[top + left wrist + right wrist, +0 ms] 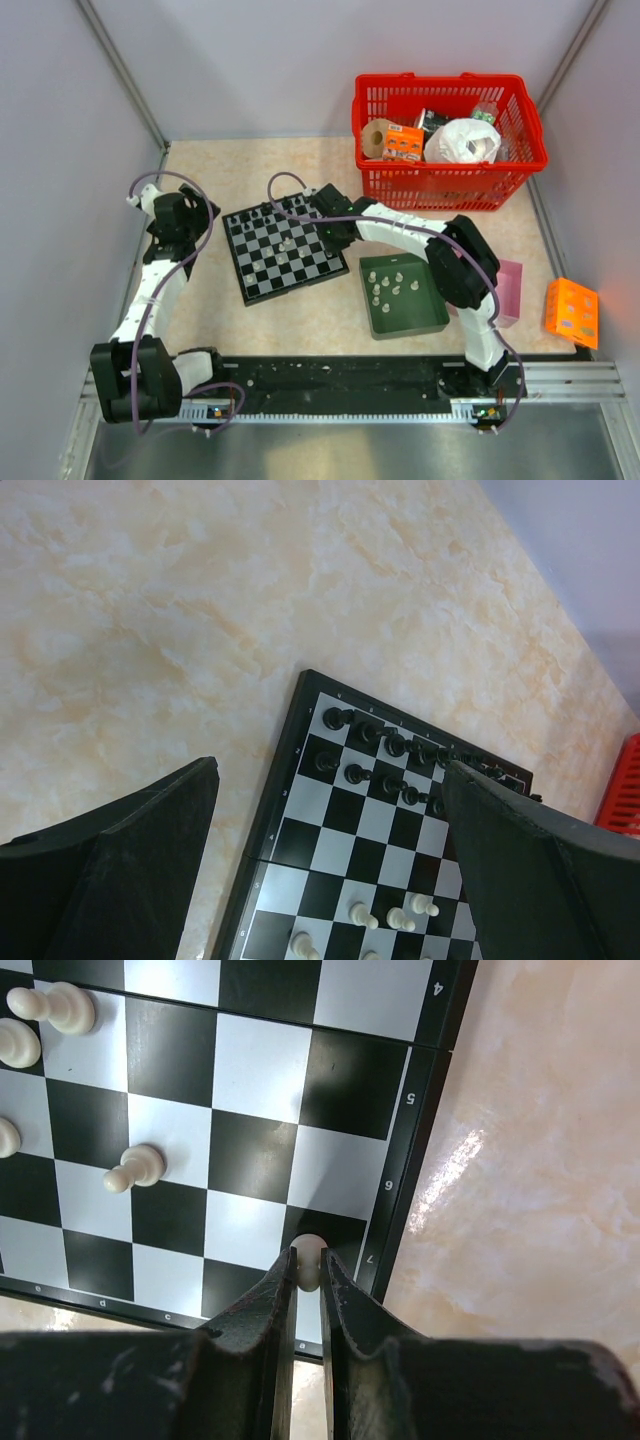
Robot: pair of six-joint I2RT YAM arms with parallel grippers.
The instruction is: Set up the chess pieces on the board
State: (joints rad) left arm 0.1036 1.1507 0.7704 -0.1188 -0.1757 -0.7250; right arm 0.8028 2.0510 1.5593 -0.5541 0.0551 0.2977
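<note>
Left end effector (330, 770): jaws wide apart, holding nothing, by the board's far left corner.
Board (262, 272): on the desk between both arms, with black pieces (390, 748) along its far rows.
White piece (308, 1252): pinched over the edge square beside numeral 7; its wider base and its head both show, so its long axis can be told: about upright.
Right end effector (308, 1278): closed on that piece; this is the nearer arm.
Writing: border numerals 4, 5, 6, 7; no brand legible.

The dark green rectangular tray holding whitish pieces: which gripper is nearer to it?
Right. The right gripper is over the black-and-white checkered board's edge facing the dark green tray, shut on a whitish chess piece. The left gripper is open, off the board's opposite side.
</note>
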